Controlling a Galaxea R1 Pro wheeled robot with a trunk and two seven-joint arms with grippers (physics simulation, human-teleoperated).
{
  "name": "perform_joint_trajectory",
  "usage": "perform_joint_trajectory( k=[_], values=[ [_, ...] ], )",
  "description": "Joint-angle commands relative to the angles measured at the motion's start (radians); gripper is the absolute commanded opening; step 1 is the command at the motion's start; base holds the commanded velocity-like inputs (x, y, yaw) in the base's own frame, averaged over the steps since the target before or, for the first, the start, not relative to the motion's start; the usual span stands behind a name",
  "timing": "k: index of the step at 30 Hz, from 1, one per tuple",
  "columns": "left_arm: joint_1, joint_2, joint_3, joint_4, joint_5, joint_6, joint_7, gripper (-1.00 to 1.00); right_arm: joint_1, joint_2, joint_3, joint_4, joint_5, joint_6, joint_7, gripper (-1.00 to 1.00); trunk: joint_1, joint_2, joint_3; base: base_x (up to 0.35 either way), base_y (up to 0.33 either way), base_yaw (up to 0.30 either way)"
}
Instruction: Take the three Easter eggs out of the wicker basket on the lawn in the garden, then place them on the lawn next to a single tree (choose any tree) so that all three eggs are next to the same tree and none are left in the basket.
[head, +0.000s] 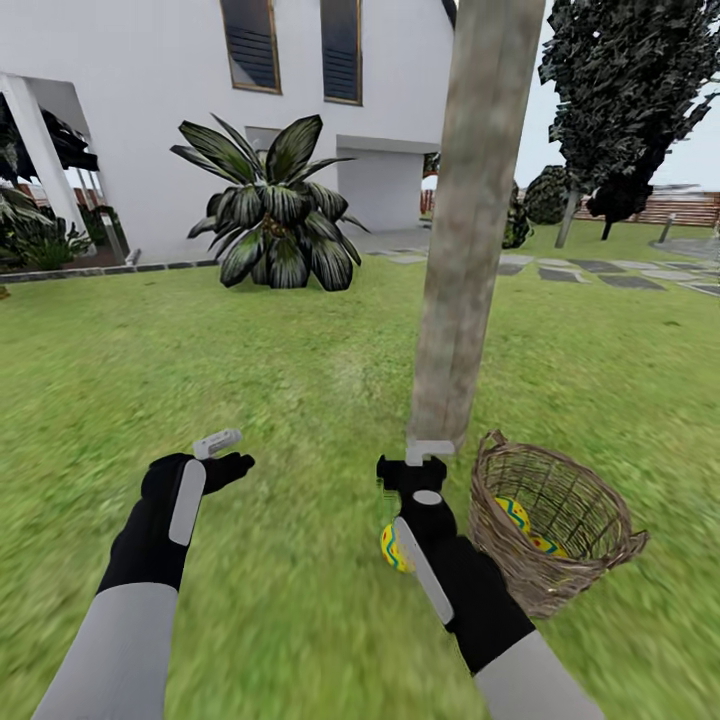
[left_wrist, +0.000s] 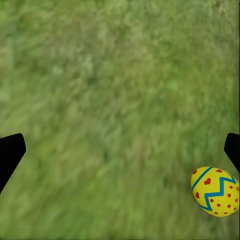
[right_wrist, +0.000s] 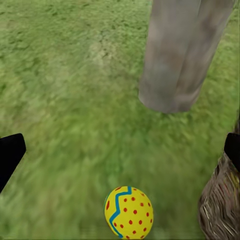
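Nearest, right gripper (head: 430, 452) spread wide and empty, hanging just short of the tree (head: 465, 220). Below its wrist, 1 egg (head: 394, 548) on the lawn (head: 300, 380), near the trunk. Beside the tree, wicker basket (head: 590, 560) tilted, holding at least 1 egg (head: 520, 518) (right arm nearer). Left gripper (head: 222, 455) also spread, empty.

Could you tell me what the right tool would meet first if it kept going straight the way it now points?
Probably bare lawn: the right tool, open, aims at grass short of the tree trunk, beyond the egg. Depth is uncertain.
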Motion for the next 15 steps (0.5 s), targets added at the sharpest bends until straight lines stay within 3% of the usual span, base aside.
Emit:
perform_joint_trajectory(
  k=[1, 5, 9, 12, 15],
  values=[
    [-0.001, -0.001, 0.002, -0.001, 0.010, 0.003, 0.008, 1.00, -0.001, 0.000, -0.006, -0.046, -0.011, 0.047, -0.008, 1.00, -0.001, 0.000, 0.003, 0.000, 0.000, 0.000],
    [-0.001, -0.001, 0.002, 0.000, 0.010, 0.003, 0.008, 1.00, -0.008, 0.000, -0.056, -0.157, -0.015, 0.207, -0.008, 1.00, -0.001, 0.000, 0.007, 0.000, 0.000, 0.000],
    [0.002, -0.001, 0.002, 0.000, 0.010, 0.003, 0.008, 1.00, -0.060, 0.000, -0.085, -0.180, -0.016, 0.299, -0.008, 1.00, -0.001, 0.000, 0.007, 0.000, 0.000, 0.000],
    [0.009, -0.001, 0.002, 0.000, 0.010, 0.002, 0.008, 1.00, -0.131, 0.000, -0.149, -0.153, -0.019, 0.368, -0.005, 1.00, -0.001, 0.000, 0.007, 0.000, 0.000, 0.000],
    [0.014, -0.002, 0.002, 0.000, 0.011, 0.002, 0.007, 1.00, -0.209, 0.000, -0.239, -0.099, -0.025, 0.425, -0.003, 1.00, -0.001, 0.000, 0.007, 0.000, 0.000, 0.000]
  ],
)
